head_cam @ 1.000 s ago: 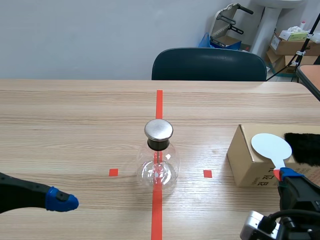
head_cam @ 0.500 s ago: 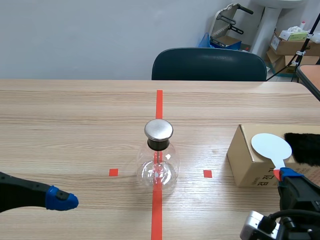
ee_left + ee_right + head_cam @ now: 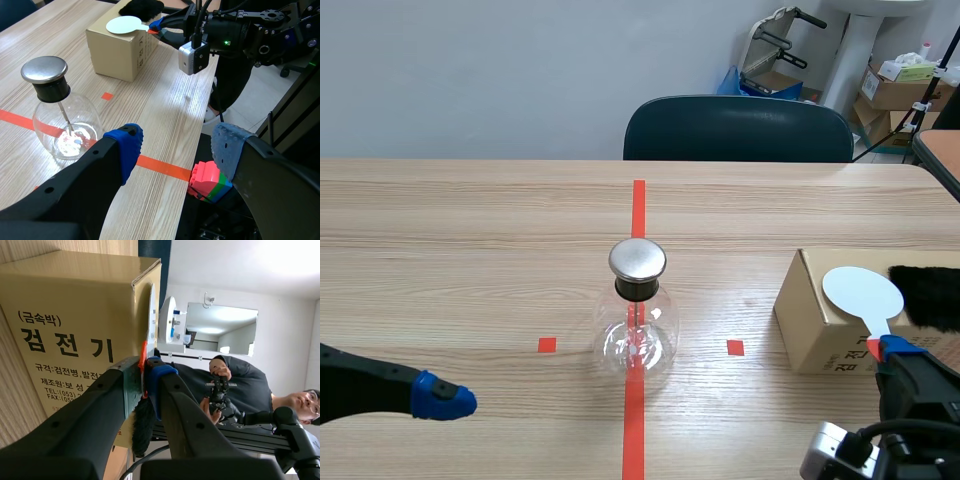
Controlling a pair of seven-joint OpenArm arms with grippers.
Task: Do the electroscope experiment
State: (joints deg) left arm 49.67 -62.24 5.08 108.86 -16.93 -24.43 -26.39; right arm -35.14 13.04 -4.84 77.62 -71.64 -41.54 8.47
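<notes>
Right end effector, lower right, clamps paddle by handle; electroscope lies left of it, frame centre. Left end effector open, empty.

Carrier: brown cardboard box, on the face turned toward the right wrist camera
Top line on that face: "(금속박)", small black Korean print
Title: "검전기", large bold black letters just under the top line
Small lines under the title: they begin "규격:", "제조원:", "TEL:" and "FAX:", and the rest is partly covered
Scene view, same box: black print low on its front face, too small to read
</notes>
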